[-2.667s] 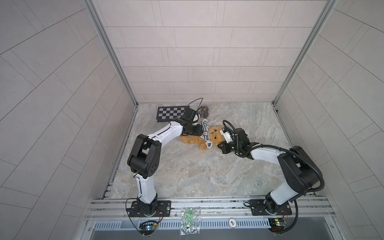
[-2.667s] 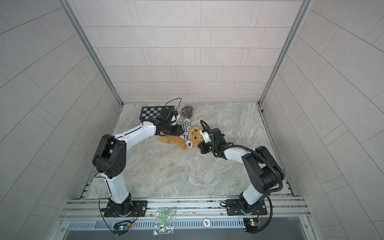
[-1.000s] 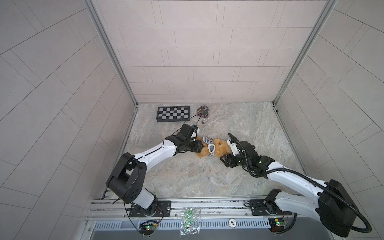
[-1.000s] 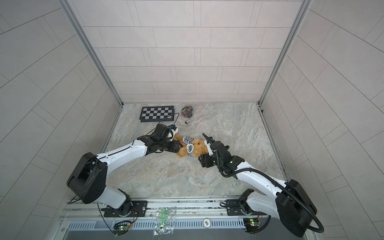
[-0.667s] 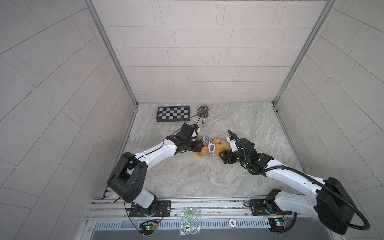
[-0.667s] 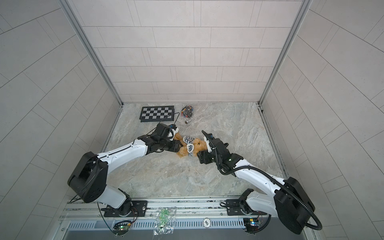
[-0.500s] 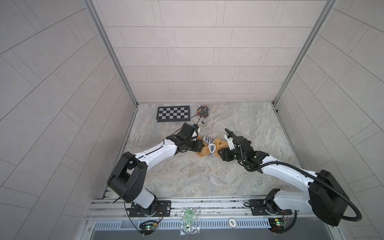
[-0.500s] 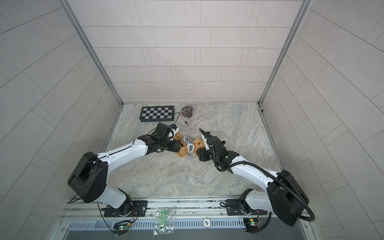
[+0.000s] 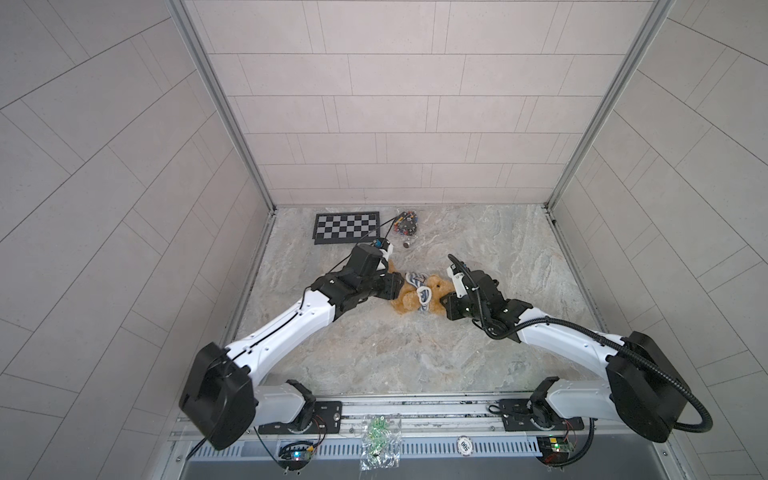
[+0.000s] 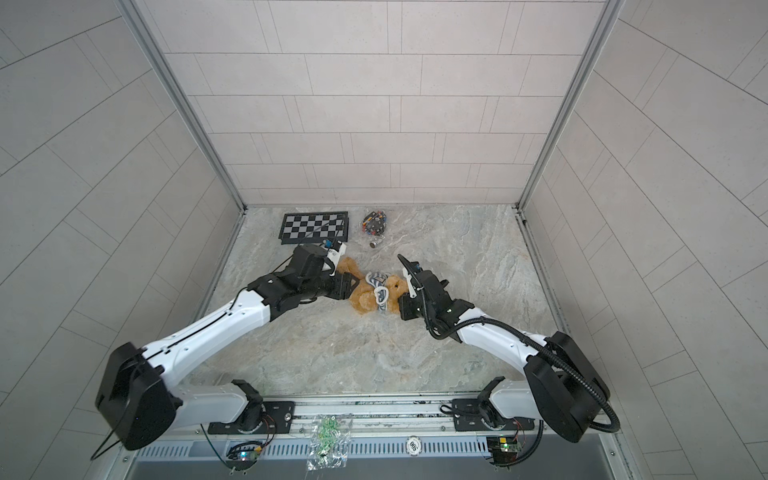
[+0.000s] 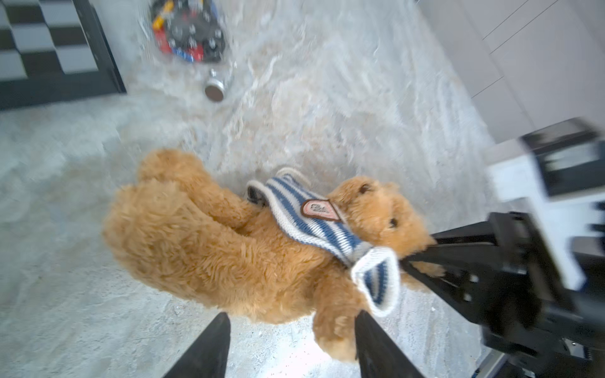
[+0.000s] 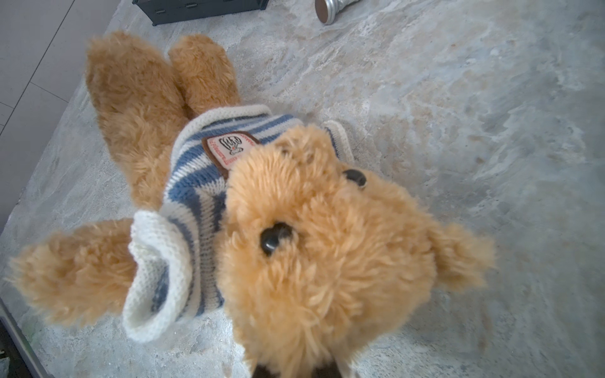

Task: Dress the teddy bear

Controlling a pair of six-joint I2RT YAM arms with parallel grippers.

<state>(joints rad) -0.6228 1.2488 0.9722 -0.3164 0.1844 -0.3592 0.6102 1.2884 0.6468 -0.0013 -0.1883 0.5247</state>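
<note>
You lose most of the right gripper (image 12: pixel 291 372) in its wrist view: tips sunk in teddy bear (image 12: pixel 327 261) fur, rest cut by the edge. The left wrist view blurs it. Left gripper (image 11: pixel 291 315): fingers cut off likewise. In both top views, the bag (image 9: pixel 405 220) at the bear's 12 o'clock has contents too small to read.

One teddy bear (image 11: pixel 203 235), one striped shirt (image 11: pixel 294 203), one checkerboard (image 9: pixel 347 227)

Teddy bear (image 12: pixel 327 271): shaggy golden plush pile, matt. Eyes (image 12: pixel 355 178): glossy dark beads.
Shirt (image 12: pixel 196 186) on teddy bear: chunky ribbed knit, blue-and-white, soft. Chest patch (image 12: pixel 229 147): flat, stitched, brown-edged.
Bench (image 12: pixel 474 114) under teddy bear: marbled stone look, smooth, low sheen.
Small cylinder (image 12: pixel 329 8) near teddy bear: brushed metal, dull shine.
</note>
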